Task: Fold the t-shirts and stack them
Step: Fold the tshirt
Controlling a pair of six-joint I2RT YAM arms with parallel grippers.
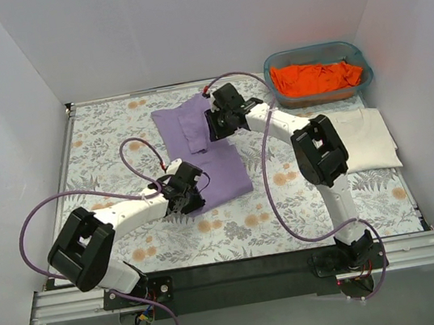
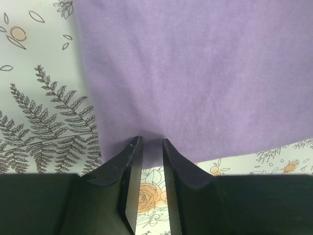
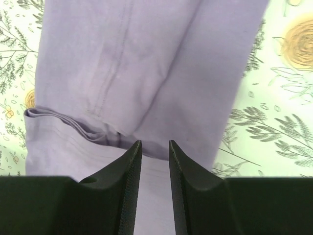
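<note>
Two end effectors rest at one lavender-purple cloth t-shirt (image 1: 215, 161), partly folded at the centre of the floral-covered table (image 1: 106, 134). The left end effector (image 2: 148, 140) is at the near-left hem and the right end effector (image 3: 154, 143) over the right side. Both jaws are narrowly parted; whether they grip the cloth cannot be told.

Matt cloth, smooth fingers
The lavender t-shirt (image 2: 195, 73) is soft, matt, fine-knit cloth; the black fingers (image 2: 124, 171) look smooth, faintly glossy.
</note>
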